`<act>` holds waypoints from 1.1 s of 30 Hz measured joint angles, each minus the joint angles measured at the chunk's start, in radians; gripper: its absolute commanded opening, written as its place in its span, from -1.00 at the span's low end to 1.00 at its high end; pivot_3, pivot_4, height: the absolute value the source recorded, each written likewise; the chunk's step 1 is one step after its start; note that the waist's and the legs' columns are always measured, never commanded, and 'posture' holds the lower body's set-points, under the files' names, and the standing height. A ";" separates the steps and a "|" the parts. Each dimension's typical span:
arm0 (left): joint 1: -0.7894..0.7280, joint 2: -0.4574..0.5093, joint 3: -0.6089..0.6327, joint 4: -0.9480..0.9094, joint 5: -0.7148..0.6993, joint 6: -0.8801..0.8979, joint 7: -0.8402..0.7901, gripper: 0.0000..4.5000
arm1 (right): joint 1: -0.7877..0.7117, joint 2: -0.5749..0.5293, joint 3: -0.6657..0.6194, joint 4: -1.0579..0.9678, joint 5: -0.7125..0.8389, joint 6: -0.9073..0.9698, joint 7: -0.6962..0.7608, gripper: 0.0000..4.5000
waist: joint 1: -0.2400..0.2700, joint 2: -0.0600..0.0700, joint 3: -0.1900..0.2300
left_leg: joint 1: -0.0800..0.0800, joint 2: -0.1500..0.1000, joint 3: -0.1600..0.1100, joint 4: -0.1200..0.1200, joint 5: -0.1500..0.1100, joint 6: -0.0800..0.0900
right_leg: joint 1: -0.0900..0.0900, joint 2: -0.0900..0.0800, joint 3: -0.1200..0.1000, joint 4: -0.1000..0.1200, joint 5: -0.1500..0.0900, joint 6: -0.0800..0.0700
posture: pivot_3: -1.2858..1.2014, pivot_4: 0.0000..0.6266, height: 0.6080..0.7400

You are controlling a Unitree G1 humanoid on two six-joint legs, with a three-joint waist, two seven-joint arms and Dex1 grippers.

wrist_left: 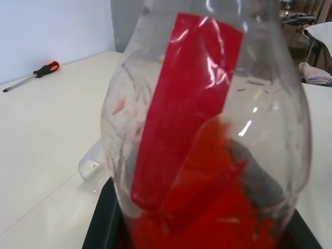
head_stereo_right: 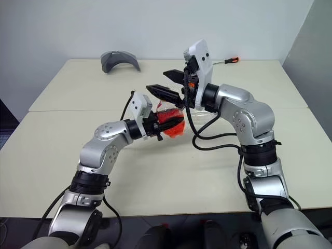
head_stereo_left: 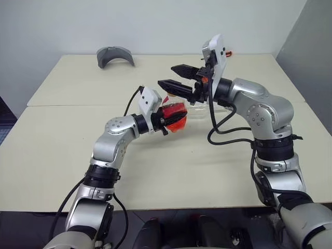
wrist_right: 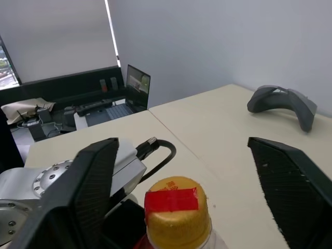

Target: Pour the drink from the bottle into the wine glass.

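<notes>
A: What's the left gripper (head_stereo_left: 167,123) doing?
B: Clenched on the bottle (head_stereo_left: 175,116), holding it up off the table (head_stereo_left: 62,150). Two black fingers, one each side of the rounded body.

A: Bottle material?
B: Clear thin plastic, scuffed, bulbous with a narrow neck. One glossy red label strip (wrist_left: 187,98) runs down the side. The drink (wrist_left: 207,207) is translucent red-orange and sits in the part of the body by the gripper.

A: Cap?
B: On. Yellow ribbed screw cap (wrist_right: 177,206) with a red tape patch on top, seen in the right wrist view.

A: Right gripper (head_stereo_left: 175,78)?
B: Released, jaws spread wide, holding nothing. Black wedge-shaped fingers (wrist_right: 290,179) with fine ribbed pads. It hangs above the bottle, one finger either side of the cap, not touching.

A: Wine glass?
B: One clear glass piece (head_stereo_left: 199,110) on the table just to the right of the bottle, under the right forearm. Mostly hidden, can't make out bowl or stem.

A: Anything else on the table?
B: One grey curved matte plastic piece (head_stereo_left: 114,55), arch-shaped, at the far left edge. One screwdriver (head_stereo_right: 227,60), orange and black handle with a metal shaft, at the far right. Tabletop is smooth, cream, two slabs with a seam between.
</notes>
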 measured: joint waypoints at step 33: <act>-0.055 -0.002 0.000 0.079 0.003 -0.031 -0.019 -0.37 | 0.013 -0.015 0.013 0.020 -0.023 -0.034 0.035 -0.47 | 0.000 0.000 0.000 | 0.000 0.000 0.000 0.000 0.000 0.000 | 0.000 0.000 0.000 0.000 0.000 0.000 | 0.03 -0.52 1.00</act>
